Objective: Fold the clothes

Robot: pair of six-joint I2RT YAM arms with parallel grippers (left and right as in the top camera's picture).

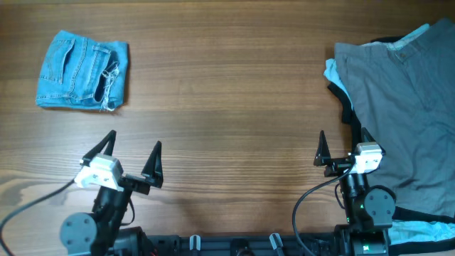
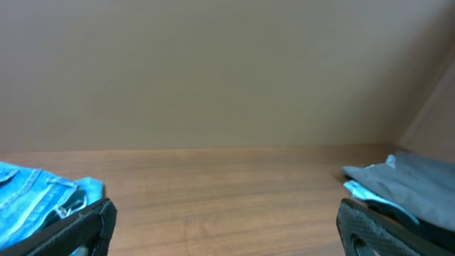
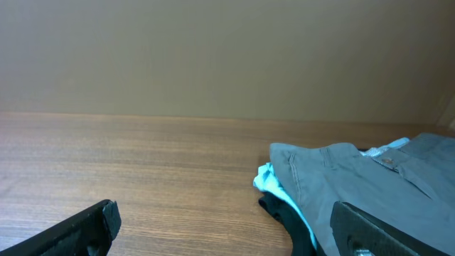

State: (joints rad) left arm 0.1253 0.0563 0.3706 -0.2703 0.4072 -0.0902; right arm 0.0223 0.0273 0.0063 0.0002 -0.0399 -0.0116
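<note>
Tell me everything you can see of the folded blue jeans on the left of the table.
The folded light-blue denim jeans lie as a compact, roughly square bundle flat on the brown wooden table, at its far left. A back pocket with stitched seams faces up. Frayed white threads hang at the right edge, beside a dark gap between layers. Only the table touches the bundle.

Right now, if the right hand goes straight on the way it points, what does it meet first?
Probably the plain grey wall beyond the table, ahead of the open right hand. It points level, above the cloth. Depth unclear.
</note>
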